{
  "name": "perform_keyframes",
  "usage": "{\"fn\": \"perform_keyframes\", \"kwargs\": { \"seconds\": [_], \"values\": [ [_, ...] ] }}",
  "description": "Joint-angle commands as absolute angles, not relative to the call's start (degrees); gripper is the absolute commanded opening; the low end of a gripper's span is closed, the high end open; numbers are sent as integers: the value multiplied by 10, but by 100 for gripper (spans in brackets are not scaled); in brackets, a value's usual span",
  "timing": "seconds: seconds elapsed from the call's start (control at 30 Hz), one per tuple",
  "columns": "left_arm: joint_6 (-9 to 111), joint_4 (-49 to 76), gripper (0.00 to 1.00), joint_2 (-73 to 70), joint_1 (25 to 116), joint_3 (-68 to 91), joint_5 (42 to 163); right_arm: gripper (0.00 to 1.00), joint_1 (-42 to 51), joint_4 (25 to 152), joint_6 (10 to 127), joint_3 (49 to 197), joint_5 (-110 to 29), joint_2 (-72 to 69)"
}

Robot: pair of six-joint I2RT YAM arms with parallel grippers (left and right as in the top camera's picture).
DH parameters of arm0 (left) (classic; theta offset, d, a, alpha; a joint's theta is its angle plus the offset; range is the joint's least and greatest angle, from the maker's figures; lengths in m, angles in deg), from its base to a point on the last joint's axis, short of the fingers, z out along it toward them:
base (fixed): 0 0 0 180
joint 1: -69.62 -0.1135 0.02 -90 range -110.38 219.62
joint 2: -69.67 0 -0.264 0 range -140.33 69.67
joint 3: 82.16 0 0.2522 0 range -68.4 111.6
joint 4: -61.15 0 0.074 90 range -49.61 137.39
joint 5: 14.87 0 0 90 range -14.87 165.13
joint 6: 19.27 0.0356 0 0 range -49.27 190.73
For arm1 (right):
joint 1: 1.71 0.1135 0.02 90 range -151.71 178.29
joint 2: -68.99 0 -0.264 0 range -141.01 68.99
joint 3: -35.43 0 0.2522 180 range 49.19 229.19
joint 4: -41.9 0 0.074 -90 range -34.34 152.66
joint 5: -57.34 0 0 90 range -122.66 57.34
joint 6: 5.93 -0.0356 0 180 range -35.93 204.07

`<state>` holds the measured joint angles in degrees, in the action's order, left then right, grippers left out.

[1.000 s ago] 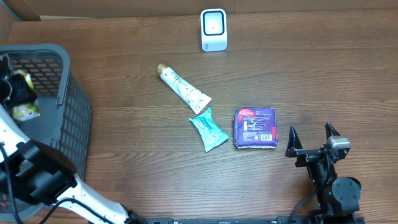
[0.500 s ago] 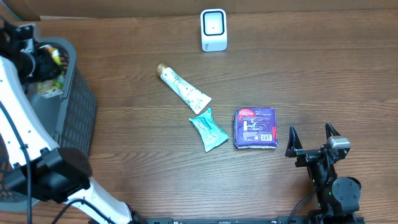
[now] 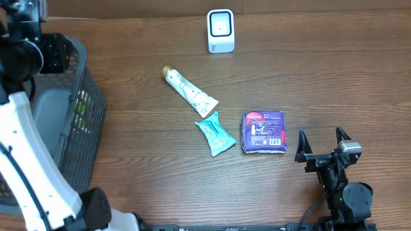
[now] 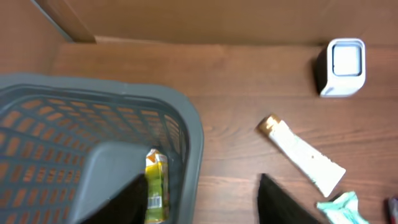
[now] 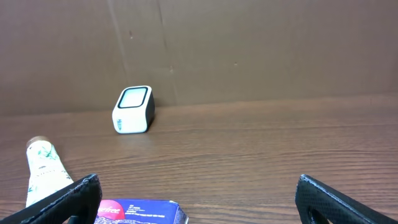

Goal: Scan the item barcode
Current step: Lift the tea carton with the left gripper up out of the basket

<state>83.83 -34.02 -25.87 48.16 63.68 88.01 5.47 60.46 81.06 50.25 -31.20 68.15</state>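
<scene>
The white barcode scanner (image 3: pixel 220 30) stands at the table's far edge and also shows in both wrist views (image 4: pixel 341 67) (image 5: pixel 133 109). A yellow-green packet (image 4: pixel 155 186) with a barcode lies inside the grey basket (image 4: pixel 193 143), under my left gripper (image 4: pixel 202 182). That gripper hangs open above the basket's rim and holds nothing. My left arm (image 3: pixel 19 128) reaches over the basket (image 3: pixel 87 96) at the far left. My right gripper (image 3: pixel 320 136) rests wide open near the front right, just right of a purple pack (image 3: pixel 263 131), with nothing in it (image 5: pixel 198 186).
A white toothpaste tube (image 3: pixel 189 92) lies mid-table and a teal sachet (image 3: pixel 216 133) just in front of it. The purple pack (image 5: pixel 140 211) lies label up with its barcode showing. A cardboard wall (image 5: pixel 249 43) runs behind the scanner.
My left arm swung toward the far left corner over the basket. Its jaws opened wider, and the yellow-green packet it carried now lies in the basket. The right arm stayed still.
</scene>
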Motion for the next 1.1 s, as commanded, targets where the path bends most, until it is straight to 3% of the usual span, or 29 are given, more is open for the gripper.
{"fn": "perform_keyframes", "kwargs": {
  "seconds": [0.0,0.03,0.07,0.1,0.37,0.67,1.07],
  "values": [
    [818,-339,72,-250,479,648,823,100,58,603,806,496,-314,688],
    [805,-341,78,-254,478,648,801,100,58,603,806,496,-314,688],
    [785,-345,96,-260,474,647,783,100,58,603,806,496,-314,688],
    [779,-346,100,-263,472,647,778,100,58,603,806,496,-314,688],
    [679,-373,100,-328,422,647,761,100,58,603,806,496,-314,688],
    [680,-436,100,-439,376,647,762,100,58,603,806,496,-314,688],
    [742,-429,99,-577,385,647,788,100,58,603,806,496,-314,688]
  ]
}}
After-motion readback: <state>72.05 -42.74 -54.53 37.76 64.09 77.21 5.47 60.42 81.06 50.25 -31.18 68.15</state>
